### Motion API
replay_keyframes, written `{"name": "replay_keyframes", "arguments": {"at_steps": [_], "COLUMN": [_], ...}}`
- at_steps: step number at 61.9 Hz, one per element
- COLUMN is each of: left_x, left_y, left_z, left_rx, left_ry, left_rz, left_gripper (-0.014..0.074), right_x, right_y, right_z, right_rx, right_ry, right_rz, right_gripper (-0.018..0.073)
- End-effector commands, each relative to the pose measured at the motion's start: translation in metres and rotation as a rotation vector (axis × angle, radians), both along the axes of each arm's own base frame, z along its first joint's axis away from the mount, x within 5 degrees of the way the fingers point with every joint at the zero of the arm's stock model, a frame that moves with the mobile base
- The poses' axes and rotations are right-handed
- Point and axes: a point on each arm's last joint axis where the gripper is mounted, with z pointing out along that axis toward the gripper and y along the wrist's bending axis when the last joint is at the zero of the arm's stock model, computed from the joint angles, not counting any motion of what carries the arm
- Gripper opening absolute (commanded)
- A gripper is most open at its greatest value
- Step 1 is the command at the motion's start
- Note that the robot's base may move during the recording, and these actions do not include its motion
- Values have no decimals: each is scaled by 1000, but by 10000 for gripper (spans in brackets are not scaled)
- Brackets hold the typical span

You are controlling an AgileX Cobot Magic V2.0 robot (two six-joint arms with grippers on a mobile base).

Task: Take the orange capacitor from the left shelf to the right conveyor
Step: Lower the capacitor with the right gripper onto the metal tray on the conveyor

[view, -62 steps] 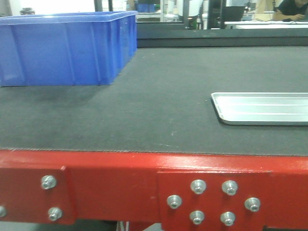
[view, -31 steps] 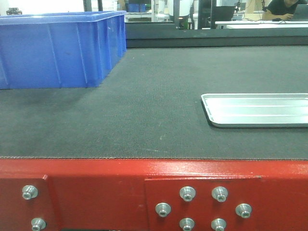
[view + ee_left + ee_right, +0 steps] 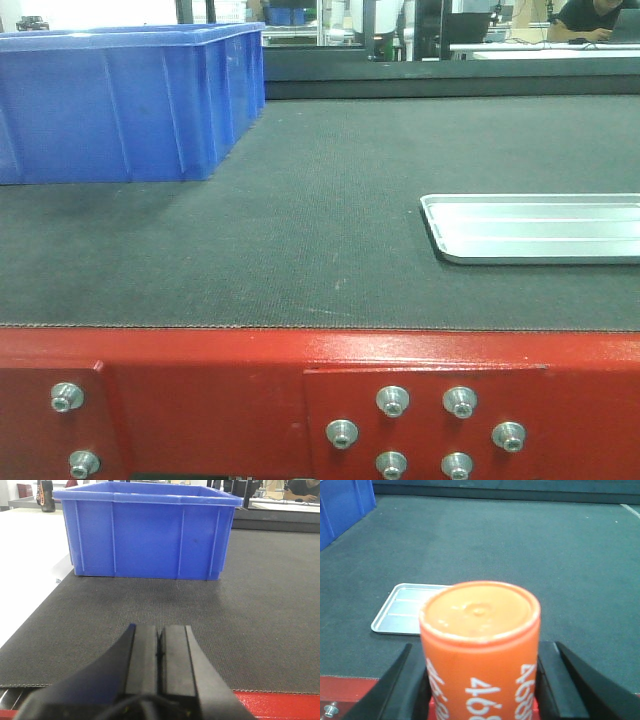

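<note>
In the right wrist view the orange capacitor, with white numerals on its side, stands upright between the black fingers of my right gripper, which is shut on it. It hovers over the near edge of the right conveyor, above the dark grey belt and the red frame. My left gripper is shut with nothing in it, low over the belt in front of a blue bin. The left shelf is out of view. Neither gripper shows in the front view.
A large blue bin sits on the belt at the far left. A shallow silver tray lies at the right. The bolted red frame runs along the front. A white surface borders the belt's left side.
In the front view the bin and tray slid slightly left and the red frame dropped lower between a second ago and half a second ago. Since then almost nothing has moved.
</note>
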Motion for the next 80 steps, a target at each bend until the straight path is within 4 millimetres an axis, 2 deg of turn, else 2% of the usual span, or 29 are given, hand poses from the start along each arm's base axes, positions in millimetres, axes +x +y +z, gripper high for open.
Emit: {"name": "replay_keyframes", "arguments": {"at_steps": [1,13,18,29,39,49,61,73,80], "left_x": [-1,-1,-1,-1,-1,-1,-1,-1,-1], "left_y": [1,1,1,1,1,1,1,1,1], "left_z": [10,10,10,10,10,10,10,10,10], "left_rx": [-15,-15,-15,-15,-15,-15,-15,-15,-15], "left_ry": [-104,-104,-104,-104,-104,-104,-104,-104,-104], "left_rz": [7,7,7,7,7,7,7,7,7], "left_gripper": [-127,-127,-127,-127,-127,-127,-127,-127,-127], "right_x": [1,2,12,67,130,187,235,265,277], "right_y": [0,0,0,1,2,3,5,11,13], "right_z": [19,23,31,48,49,28,-11,-45,-60], "right_rx": [-10,-10,-12,-5,-6,-3,-30,-80,-33], "right_ry": [-127,-175,-220,-272,-317,-301,-229,-207,-246], "right_rz": [-1,1,4,17,26,33,62,134,150], "right_gripper": [126,126,126,126,126,126,126,126,126]}}
